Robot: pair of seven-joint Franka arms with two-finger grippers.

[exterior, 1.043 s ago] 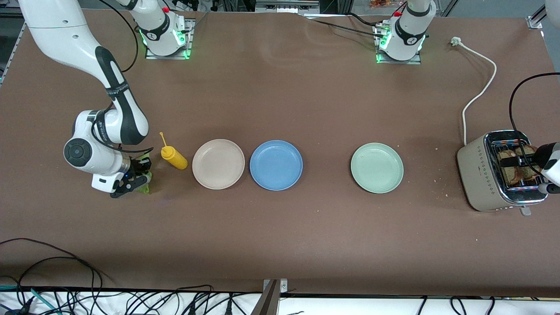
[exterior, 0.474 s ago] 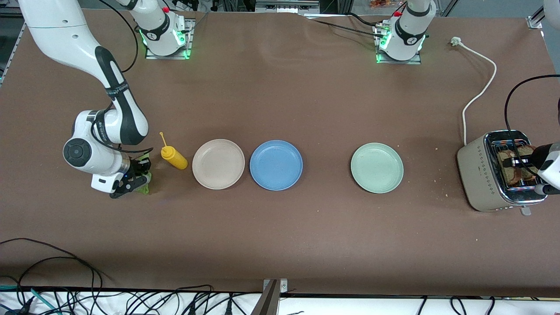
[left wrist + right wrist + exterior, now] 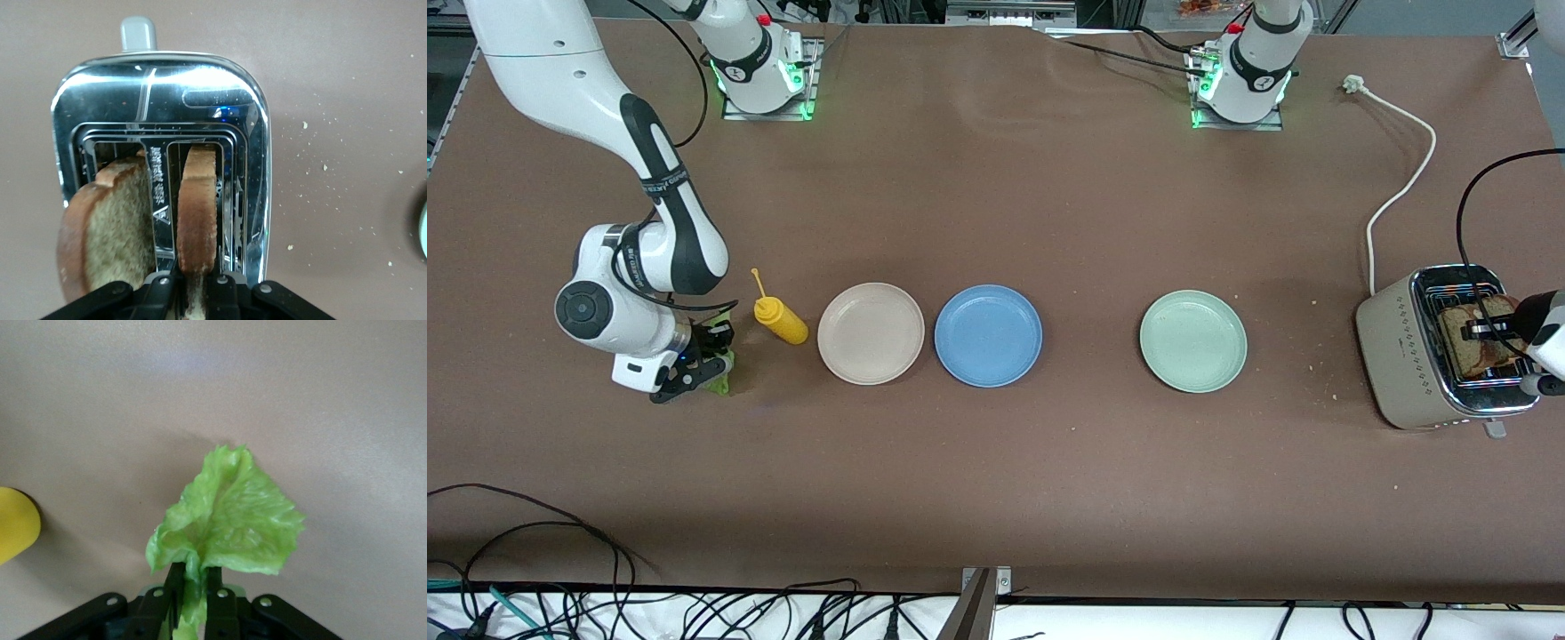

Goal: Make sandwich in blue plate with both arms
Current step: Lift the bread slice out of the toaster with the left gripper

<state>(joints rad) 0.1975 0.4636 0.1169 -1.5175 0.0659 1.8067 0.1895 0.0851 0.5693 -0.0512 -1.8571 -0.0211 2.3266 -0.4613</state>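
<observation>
Worktop (image 3: 996, 498) brown. Toaster (image 3: 1409, 351) at left arm's end, two bread slices in slots. Blue plate (image 3: 988, 335) between beige plate (image 3: 871, 332) and green plate (image 3: 1192, 340). Left hand (image 3: 195, 283) clamped on one bread slice (image 3: 197, 213) over toaster. Right hand (image 3: 194, 587) clamped on lettuce leaf (image 3: 230, 520), beside yellow bottle (image 3: 781, 320).

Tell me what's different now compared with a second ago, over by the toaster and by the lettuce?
At the toaster, the left gripper closed its fingers on a bread slice standing in one slot; a second ago they were spread over the slots. The other bread slice stays in its slot. The right gripper still pinches the lettuce leaf beside the yellow squeeze bottle. The blue plate and the other plates have not moved.
</observation>
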